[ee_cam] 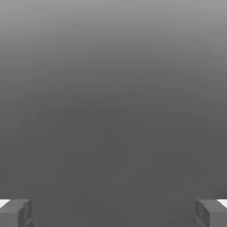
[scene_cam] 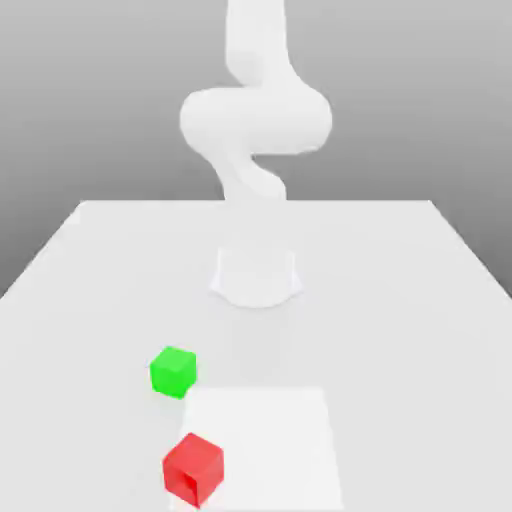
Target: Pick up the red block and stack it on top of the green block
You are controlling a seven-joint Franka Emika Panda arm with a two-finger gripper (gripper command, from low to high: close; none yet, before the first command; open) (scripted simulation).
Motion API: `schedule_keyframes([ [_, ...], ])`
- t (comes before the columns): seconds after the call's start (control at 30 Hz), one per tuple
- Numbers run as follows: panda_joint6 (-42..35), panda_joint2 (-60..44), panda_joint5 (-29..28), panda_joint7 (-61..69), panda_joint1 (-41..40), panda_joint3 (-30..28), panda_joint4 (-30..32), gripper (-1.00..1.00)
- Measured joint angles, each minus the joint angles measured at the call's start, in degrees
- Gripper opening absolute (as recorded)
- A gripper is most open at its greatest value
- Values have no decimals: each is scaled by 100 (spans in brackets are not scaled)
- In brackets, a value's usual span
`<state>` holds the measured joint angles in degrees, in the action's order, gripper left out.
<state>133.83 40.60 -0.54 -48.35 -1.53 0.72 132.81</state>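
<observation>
Red block sat on the table just nearer the camera than the green block, both untouched, and with the gripper spread wide on nothing, I'd have lined it squarely over red before dropping down.

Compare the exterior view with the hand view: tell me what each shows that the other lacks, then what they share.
Exterior view: the red block and green block resting apart on the white table, plus the arm behind them. Hand view: the end effector, its two fingertips spread wide with nothing between them. Shared: just a plain grey backdrop.
</observation>
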Motion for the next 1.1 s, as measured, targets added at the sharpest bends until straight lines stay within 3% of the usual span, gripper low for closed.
schedule_keyframes([
  [0.53, 1311, -3363, -311, -1588, -714, 159, 657, 0],
  [0.8, 1975, -5008, -77, -2090, -893, 98, 980, 0],
  [0.97, 2769, -6044, -89, -2176, -887, 63, 884, 0],
  [1.0, 2886, -6183, -99, -2184, -880, 55, 864, -100],
  [1.1, 2889, -6183, -101, -2186, -881, 55, 864, -100],
])
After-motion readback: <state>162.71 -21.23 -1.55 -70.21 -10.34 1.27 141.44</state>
